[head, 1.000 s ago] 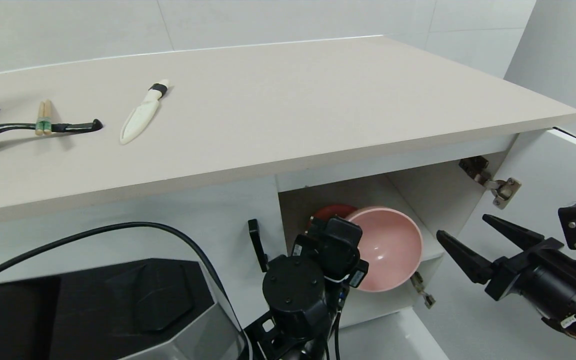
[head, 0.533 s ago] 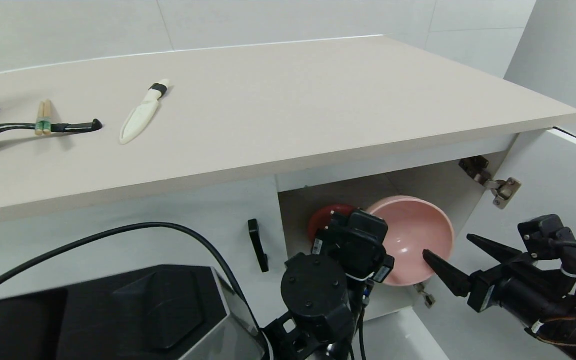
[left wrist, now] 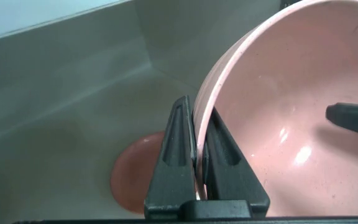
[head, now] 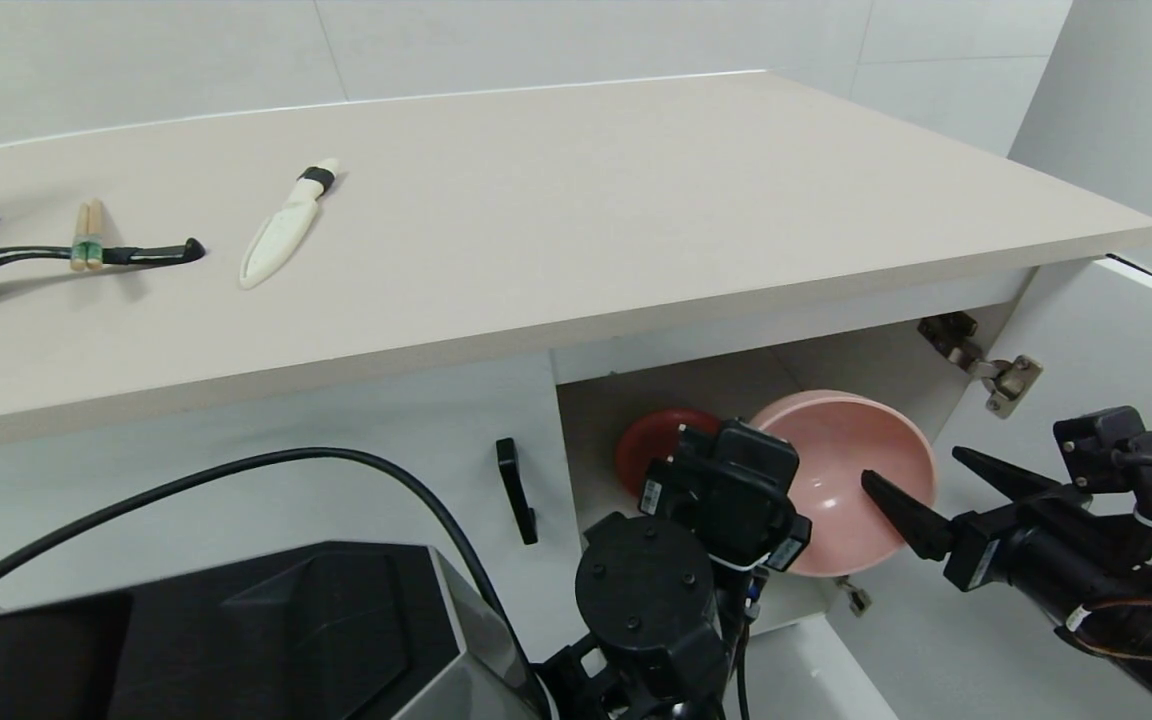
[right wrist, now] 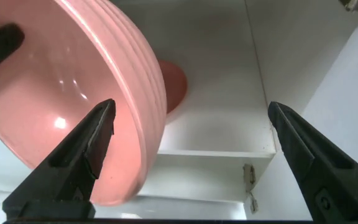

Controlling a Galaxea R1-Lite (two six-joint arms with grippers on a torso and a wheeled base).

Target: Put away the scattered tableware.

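Note:
A large pink bowl [head: 851,470] hangs tilted at the mouth of the open cabinet below the counter, my left gripper [left wrist: 197,134] shut on its rim. The same pink bowl [right wrist: 86,112] sits close in the right wrist view, with its rim between the spread fingers of my open right gripper [head: 936,480]. Behind the bowl, a red dish [head: 651,440] rests on the cabinet shelf. On the counter at the far left lie a pair of chopsticks [head: 87,235], a black ladle [head: 56,258] and a cream sheathed knife [head: 288,222].
The cabinet door [head: 1106,400] stands swung open at the right, with its hinge [head: 986,365] on the side wall. A black handle [head: 514,490] sticks out of the closed door left of the opening. A black cable [head: 236,470] arcs across the cabinet front.
My left gripper has carried the pink bowl to the right and slightly up inside the cabinet opening. My right gripper has moved left toward the bowl, its tips now at the rim.

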